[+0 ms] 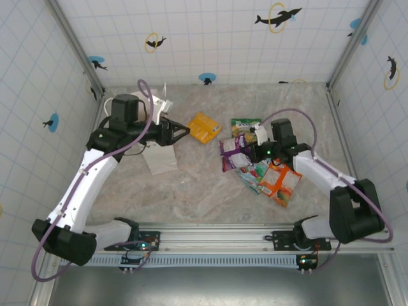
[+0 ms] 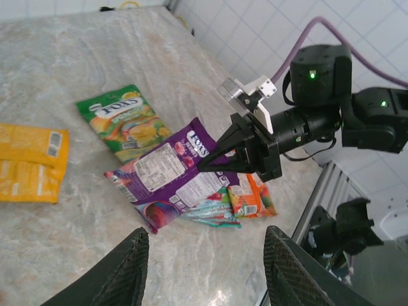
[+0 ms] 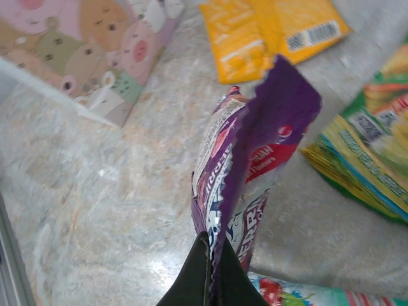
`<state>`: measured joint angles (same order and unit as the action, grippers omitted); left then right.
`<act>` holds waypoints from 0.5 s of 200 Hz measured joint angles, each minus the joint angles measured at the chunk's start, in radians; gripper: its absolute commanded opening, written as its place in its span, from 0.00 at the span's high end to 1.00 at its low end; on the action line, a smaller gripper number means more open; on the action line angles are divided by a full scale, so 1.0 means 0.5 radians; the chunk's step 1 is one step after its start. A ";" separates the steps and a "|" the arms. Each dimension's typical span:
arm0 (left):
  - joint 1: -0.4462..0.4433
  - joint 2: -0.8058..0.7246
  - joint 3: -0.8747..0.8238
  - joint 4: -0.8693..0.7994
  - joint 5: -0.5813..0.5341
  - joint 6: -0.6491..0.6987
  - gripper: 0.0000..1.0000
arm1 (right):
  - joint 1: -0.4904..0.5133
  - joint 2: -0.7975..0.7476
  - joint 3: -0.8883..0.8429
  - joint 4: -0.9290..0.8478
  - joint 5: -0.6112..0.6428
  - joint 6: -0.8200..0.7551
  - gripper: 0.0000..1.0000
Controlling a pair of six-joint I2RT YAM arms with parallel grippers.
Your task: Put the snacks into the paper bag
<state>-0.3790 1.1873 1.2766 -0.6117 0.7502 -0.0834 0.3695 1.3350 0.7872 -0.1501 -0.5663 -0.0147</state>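
Right wrist: right claw (image 3: 209,248) clamps the purple packet (image 3: 280,115) edge-up, long axis pointing straight ahead.

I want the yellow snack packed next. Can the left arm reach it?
Probably yes. The yellow snack lies alone just ahead of the open left gripper, nothing between them.

Snack packets (image 1: 261,169) right of white paper bag (image 1: 160,160)

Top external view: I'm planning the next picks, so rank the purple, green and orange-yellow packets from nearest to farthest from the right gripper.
1. Purple packet, pinched in the right gripper.
2. Green packet, just beyond it.
3. Orange-yellow packet, farther left.
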 measured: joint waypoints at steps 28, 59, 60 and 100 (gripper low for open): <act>-0.163 0.006 0.000 0.000 -0.023 0.156 0.41 | 0.089 -0.152 0.021 -0.122 -0.015 -0.295 1.00; -0.340 0.040 0.000 0.000 -0.069 0.351 0.38 | 0.114 -0.273 0.086 -0.198 -0.166 -0.547 1.00; -0.343 0.041 0.000 0.000 -0.071 0.354 0.38 | 0.115 -0.278 0.089 -0.199 -0.176 -0.555 1.00; -0.513 0.123 -0.013 -0.001 -0.139 0.589 0.33 | 0.151 -0.375 0.148 -0.207 -0.421 -0.741 1.00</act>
<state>-0.6357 1.2488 1.2701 -0.6121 0.6807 0.2111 0.4450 1.1477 0.8612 -0.2535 -0.7769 -0.3851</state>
